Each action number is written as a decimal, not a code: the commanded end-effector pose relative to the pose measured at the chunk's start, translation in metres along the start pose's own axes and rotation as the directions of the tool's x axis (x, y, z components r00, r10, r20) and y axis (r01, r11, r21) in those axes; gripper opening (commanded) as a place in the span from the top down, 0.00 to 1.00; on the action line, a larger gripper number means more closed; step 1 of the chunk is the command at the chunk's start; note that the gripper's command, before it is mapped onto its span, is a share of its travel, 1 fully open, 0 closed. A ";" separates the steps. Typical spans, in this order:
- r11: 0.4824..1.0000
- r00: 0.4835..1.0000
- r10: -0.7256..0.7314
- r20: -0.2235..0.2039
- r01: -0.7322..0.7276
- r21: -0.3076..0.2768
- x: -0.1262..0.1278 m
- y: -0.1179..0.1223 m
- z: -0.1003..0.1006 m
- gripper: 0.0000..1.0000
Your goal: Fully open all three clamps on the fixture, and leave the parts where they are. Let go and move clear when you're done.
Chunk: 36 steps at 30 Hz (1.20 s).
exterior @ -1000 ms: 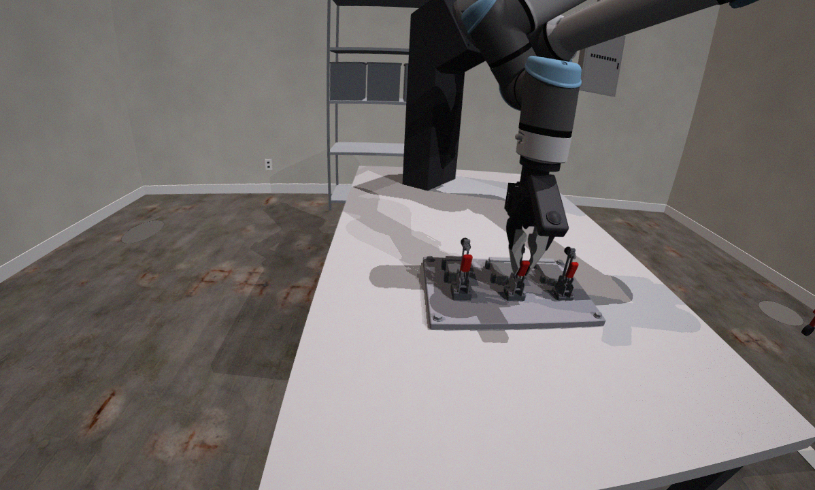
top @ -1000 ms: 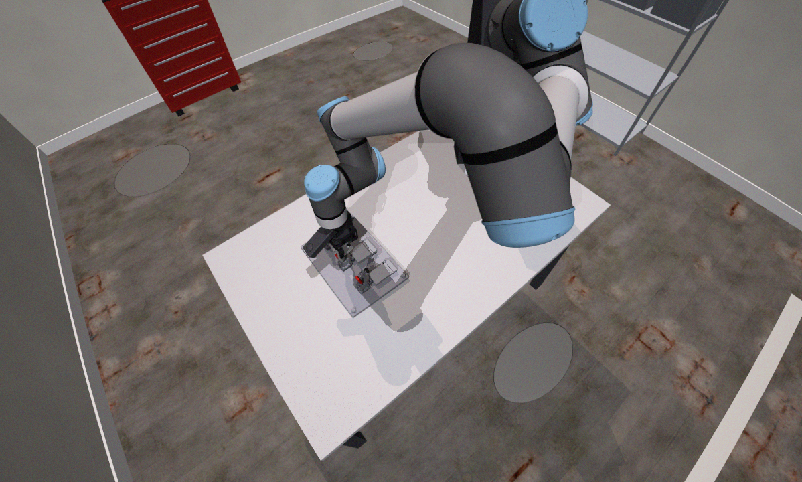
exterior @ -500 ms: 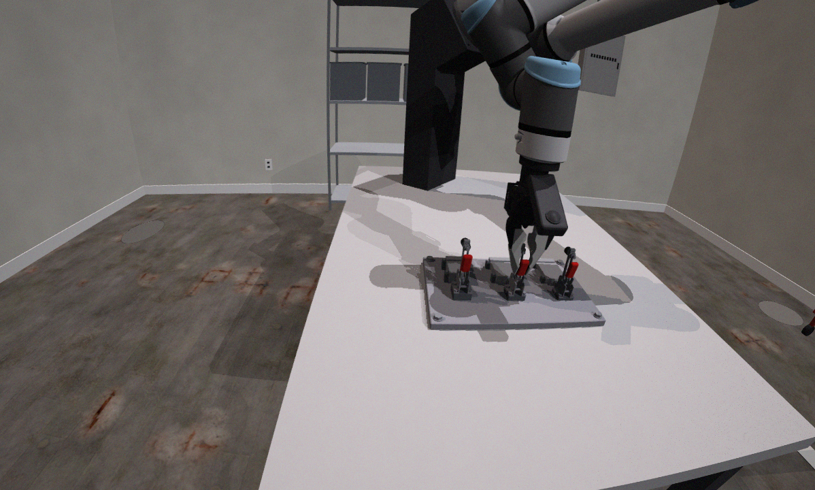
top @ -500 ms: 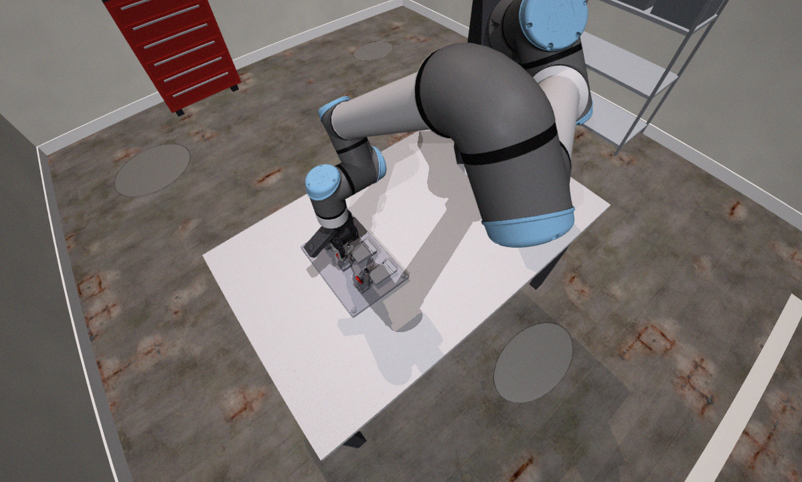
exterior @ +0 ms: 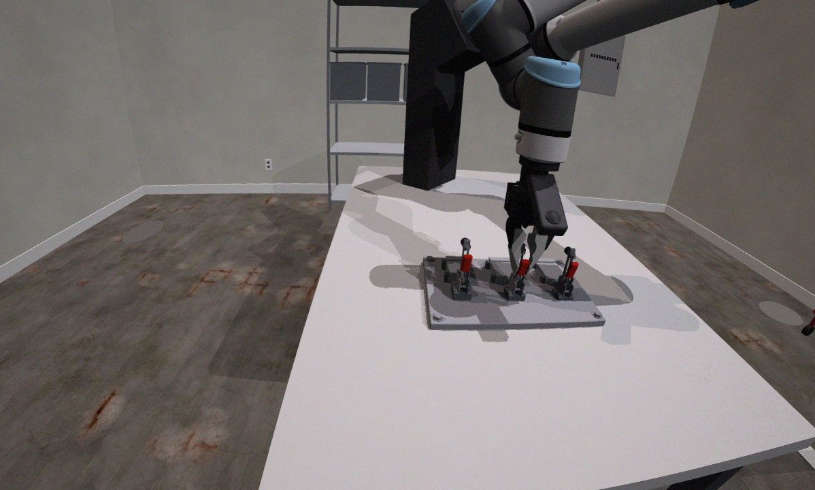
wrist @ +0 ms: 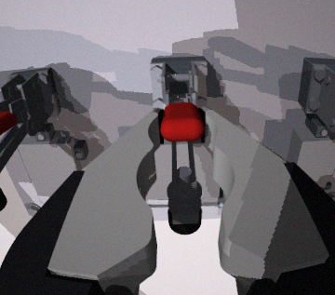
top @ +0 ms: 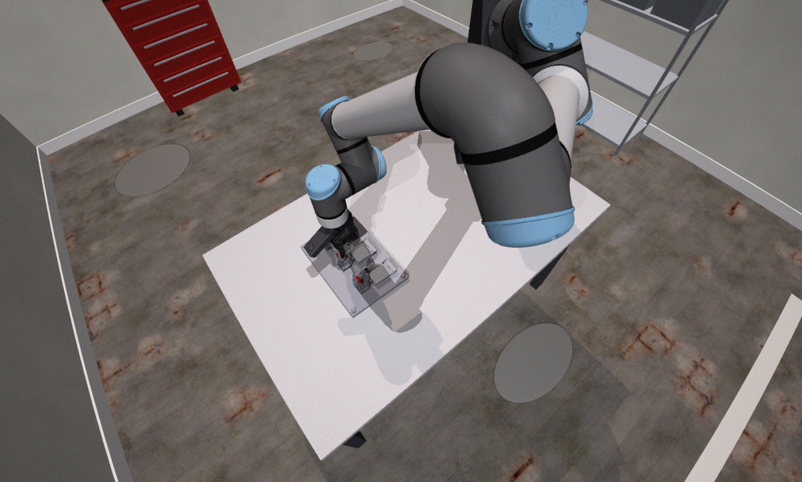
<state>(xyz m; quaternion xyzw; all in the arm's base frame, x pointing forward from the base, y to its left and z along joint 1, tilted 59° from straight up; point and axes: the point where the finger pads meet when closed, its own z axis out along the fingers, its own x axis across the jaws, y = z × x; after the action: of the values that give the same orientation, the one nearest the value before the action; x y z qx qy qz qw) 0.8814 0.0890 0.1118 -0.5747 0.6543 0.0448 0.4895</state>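
Note:
A grey fixture plate (exterior: 511, 301) lies on the white table and carries three toggle clamps with red handles. My gripper (exterior: 524, 260) is shut on the red handle of the middle clamp (exterior: 522, 268), which stands close to upright. In the wrist view the red handle (wrist: 182, 121) sits between my two grey fingers, with the clamp's dark lever below it. The left clamp (exterior: 464, 273) and the right clamp (exterior: 567, 272) stand with their handles raised. In the overhead view my gripper (top: 339, 246) covers part of the fixture (top: 355, 266). Grey parts (top: 372, 264) sit beside the clamps.
The arm's black pedestal (exterior: 431, 91) stands at the table's far end. A metal shelf (exterior: 361, 97) stands behind it. A red tool cabinet (top: 173, 47) is by the far wall.

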 end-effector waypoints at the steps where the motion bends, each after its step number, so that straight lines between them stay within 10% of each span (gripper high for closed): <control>1: 1.000 1.000 0.000 0.000 0.000 0.000 0.000 0.000 0.000 1.00; 29: 1.000 1.000 0.000 0.000 0.000 0.000 0.000 0.000 0.000 1.00; 30: 1.000 1.000 0.000 0.000 0.000 0.000 0.000 0.000 0.000 0.72; 36: 1.000 1.000 0.000 0.000 0.000 0.000 0.000 0.000 0.000 0.72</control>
<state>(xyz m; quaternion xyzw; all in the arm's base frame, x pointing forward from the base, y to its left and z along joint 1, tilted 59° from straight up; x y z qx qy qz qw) 0.8813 0.0891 0.1117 -0.5747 0.6544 0.0450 0.4895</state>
